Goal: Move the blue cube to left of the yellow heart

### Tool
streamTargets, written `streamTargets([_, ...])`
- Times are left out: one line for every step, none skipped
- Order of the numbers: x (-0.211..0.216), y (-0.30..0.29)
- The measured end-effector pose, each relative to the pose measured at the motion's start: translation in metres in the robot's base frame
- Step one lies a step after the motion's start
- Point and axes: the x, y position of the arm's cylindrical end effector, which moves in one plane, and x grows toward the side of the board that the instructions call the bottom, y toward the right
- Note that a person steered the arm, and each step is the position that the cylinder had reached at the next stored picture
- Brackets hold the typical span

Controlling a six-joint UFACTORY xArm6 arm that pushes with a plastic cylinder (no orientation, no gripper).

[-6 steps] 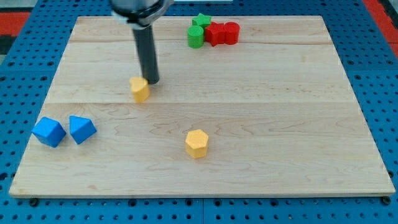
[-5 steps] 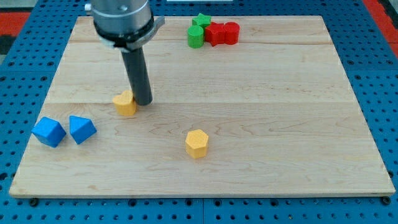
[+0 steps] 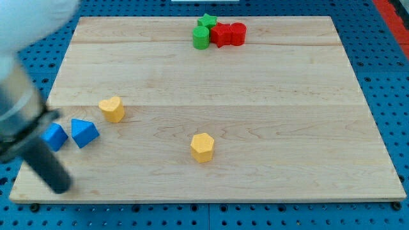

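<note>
Two blue blocks sit at the view's left: our tip [image 3: 61, 187], blurred, is below the blue cube [image 3: 56, 136], which the rod partly hides; a blue block [image 3: 84, 133] lies between it and the yellow heart [image 3: 112, 109]. No claw fitted. Risk: pushing the cube rightward shoves that block into the heart.
</note>
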Motion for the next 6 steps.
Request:
streamTargets([-0.011, -0.058])
streamTargets([-0.019, -0.060])
streamTargets([-0.051, -0.060])
streamTargets([-0.065, -0.052])
streamTargets([-0.087, 0.006])
streamTargets([-0.093, 0.041])
